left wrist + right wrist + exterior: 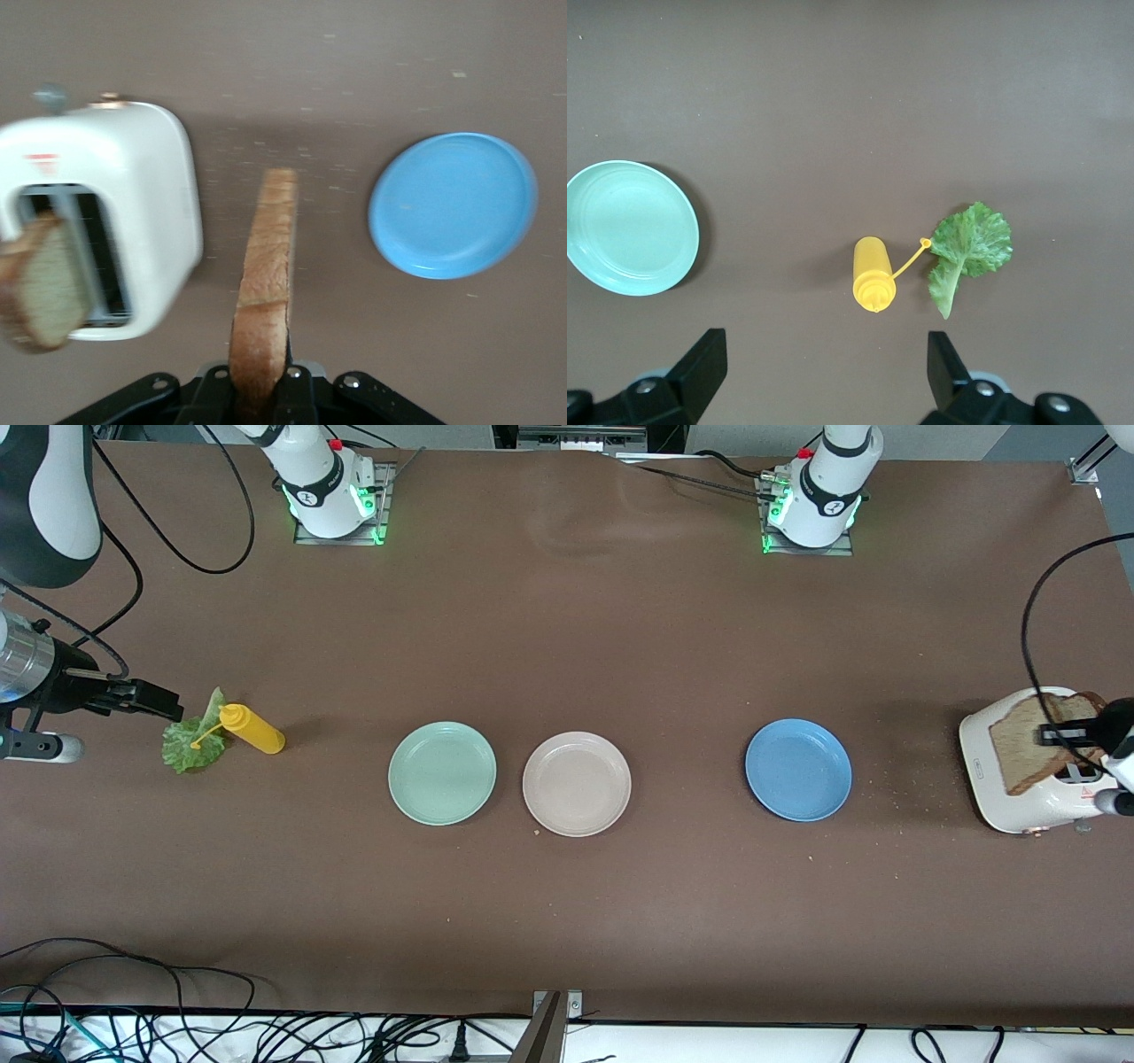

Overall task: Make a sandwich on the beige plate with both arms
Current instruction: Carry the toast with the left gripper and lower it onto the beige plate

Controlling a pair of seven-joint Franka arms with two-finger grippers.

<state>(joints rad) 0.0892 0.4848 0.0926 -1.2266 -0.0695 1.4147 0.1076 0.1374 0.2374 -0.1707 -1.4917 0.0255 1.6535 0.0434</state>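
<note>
The beige plate [576, 784] lies bare at mid-table between a mint-green plate [442, 772] and a blue plate [798, 769]. My left gripper [1066, 735] [261, 382] is shut on a brown bread slice [1019, 757] [266, 257], holding it upright over the white toaster [1028, 812] [151, 177]. A second slice [1083, 707] [40, 288] stands in the toaster's slot. The lettuce leaf [190, 746] [972, 246] lies flat at the right arm's end of the table. My right gripper [158, 701] [824, 372] hangs open beside the leaf, holding nothing.
A yellow squeeze bottle [253, 729] [873, 273] stands upright beside the lettuce. Crumbs dot the table between the blue plate [452, 205] and the toaster. The mint-green plate [629, 227] shows in the right wrist view. Cables run along the table's near edge.
</note>
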